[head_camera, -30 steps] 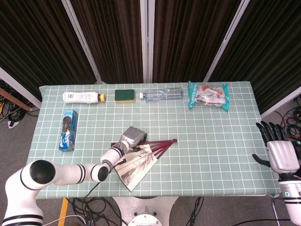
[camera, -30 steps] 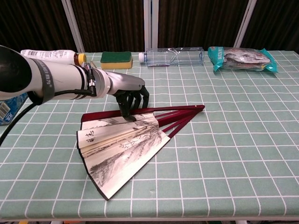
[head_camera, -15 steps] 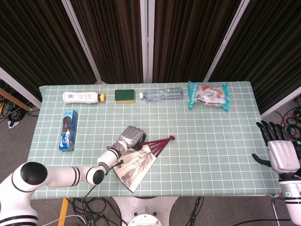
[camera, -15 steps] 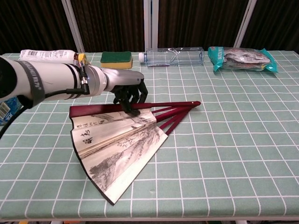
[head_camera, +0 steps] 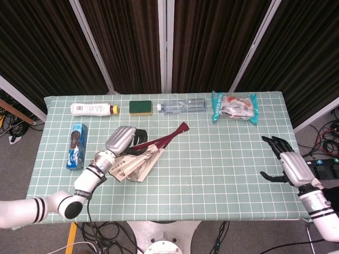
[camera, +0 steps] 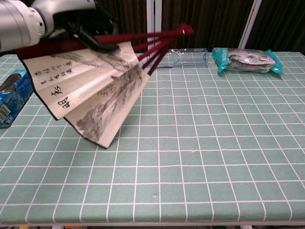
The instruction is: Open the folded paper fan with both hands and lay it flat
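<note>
The table point(camera: 228, 157) wears a pale green cloth gridded with white lines. The paper fan point(camera: 90, 90) is cream with grey-black ink landscape and black calligraphy, on dark red ribs. The sponge point(head_camera: 140, 107) is green edged yellow, the box point(head_camera: 76, 146) blue, the snack bag point(camera: 248, 59) teal.

You can see a green checked tablecloth point(head_camera: 222, 159) on the table. Along the far edge lie a white bottle point(head_camera: 94, 109) with a yellow cap, a green sponge point(head_camera: 141, 107), a clear plastic bottle point(head_camera: 183, 106) and a teal snack bag point(head_camera: 234, 107). A blue box point(head_camera: 76, 145) lies near the left edge.
</note>
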Robot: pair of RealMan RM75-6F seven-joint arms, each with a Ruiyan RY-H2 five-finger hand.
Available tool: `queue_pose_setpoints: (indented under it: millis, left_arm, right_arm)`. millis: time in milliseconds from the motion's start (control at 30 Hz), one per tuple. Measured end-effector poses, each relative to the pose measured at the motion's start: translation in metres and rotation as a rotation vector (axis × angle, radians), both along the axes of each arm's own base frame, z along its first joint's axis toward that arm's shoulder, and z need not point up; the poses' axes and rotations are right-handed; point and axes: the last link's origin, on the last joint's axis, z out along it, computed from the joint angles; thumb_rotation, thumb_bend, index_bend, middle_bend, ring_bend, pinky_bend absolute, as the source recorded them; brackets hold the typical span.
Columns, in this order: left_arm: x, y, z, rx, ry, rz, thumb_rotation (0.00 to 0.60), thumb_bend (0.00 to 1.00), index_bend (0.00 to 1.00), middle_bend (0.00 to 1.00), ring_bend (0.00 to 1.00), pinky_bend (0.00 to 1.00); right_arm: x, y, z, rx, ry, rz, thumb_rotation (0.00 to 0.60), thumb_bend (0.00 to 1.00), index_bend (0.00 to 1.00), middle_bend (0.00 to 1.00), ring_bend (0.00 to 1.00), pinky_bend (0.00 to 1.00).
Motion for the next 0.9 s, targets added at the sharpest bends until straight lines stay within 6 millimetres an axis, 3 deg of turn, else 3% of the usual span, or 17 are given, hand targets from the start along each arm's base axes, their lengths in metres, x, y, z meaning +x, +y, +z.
queue_pose_setpoints:
  millis: [200,400,633,900]
  left_arm:
    - [-0.002,-0.008,0.041,0.062,-0.259,0.014,0.600,0.38,0.62,0.71,0.66,0.71]
    - [0.005,-0.020,0.066,0.109,-0.380,-0.054,0.600,0.38,0.62,0.71,0.66,0.71]
    - [0.014,-0.031,0.077,0.116,-0.417,-0.117,0.600,0.37,0.62,0.71,0.66,0.70]
    - [0.020,-0.037,0.081,0.132,-0.401,-0.162,0.600,0.38,0.62,0.71,0.66,0.69]
  right_arm:
    - [0.030,-0.026,-0.025,0.192,-0.229,-0.009,0.600,0.15,0.12,0.14,0.00,0.09]
    - [0.077,-0.064,-0.067,0.375,-0.355,0.021,0.600,0.15,0.12,0.14,0.00,0.09]
    - [0.121,-0.098,-0.095,0.442,-0.421,0.034,0.600,0.16,0.12,0.14,0.00,0.09]
    - [0.161,-0.116,-0.111,0.511,-0.464,0.038,0.600,0.21,0.14,0.14,0.00,0.09]
